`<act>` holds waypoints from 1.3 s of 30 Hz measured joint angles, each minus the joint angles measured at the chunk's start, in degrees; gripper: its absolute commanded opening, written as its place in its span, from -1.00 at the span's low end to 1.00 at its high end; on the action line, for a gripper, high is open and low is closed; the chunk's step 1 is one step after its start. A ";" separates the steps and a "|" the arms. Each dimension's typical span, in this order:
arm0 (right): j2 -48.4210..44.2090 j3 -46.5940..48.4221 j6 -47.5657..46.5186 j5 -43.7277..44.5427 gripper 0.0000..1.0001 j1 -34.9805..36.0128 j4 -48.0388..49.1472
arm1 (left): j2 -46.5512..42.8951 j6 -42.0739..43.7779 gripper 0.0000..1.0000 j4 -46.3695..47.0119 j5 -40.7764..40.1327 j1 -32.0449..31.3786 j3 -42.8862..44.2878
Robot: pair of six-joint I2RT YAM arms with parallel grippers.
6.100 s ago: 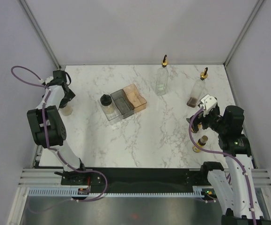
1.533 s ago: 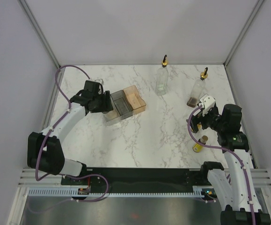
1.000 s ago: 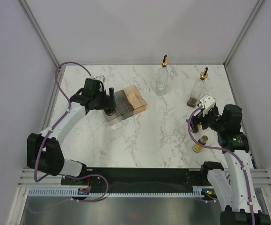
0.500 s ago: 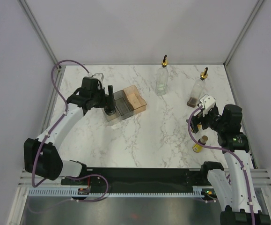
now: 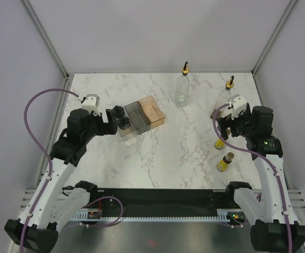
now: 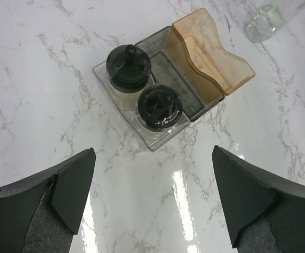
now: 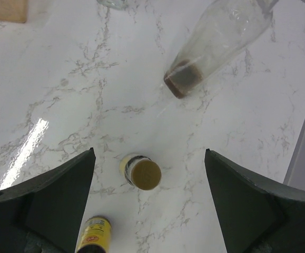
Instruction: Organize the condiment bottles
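1. claws first: the left claw (image 5: 111,122) hangs wide open and holds nothing. in its wrist view i see both fingers (image 6: 68,190) spread far apart above the marble bench (image 6: 47,63).
2. ahead of that claw the clear bin (image 6: 155,143) carries two black-lidded jars, both upright. the far jar (image 6: 128,66) and the near jar (image 6: 160,107) stand side by side, close enough that i cannot tell whether they touch.
3. the grey bin (image 6: 181,74) lies against the clear bin, and the orange bin (image 6: 210,50) lies against the grey bin on its other side.
4. the right claw (image 5: 222,129) is wide open too, with nothing gripped, over the right side of the bench.
5. the first yellow bottle (image 7: 141,172) stands upright below the gap between the right fingers (image 7: 52,200), apart from both, its brown cap towards the wrist camera.
6. the second yellow bottle (image 5: 225,162) stands near the first, closer to the arm bases and not touching it.
7. the brown-bottomed tall bottle (image 7: 220,42) stands beyond the right claw near the far right corner, its gold spout (image 5: 229,81) showing from above.
8. the other tall bottle (image 5: 182,92) stands upright at the far edge, near the orange bin but apart from it.
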 measured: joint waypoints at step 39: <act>19.08 12.70 -0.42 0.66 -1.00 12.33 -13.86 | -14.53 1.40 0.99 0.81 -8.70 0.00 -8.59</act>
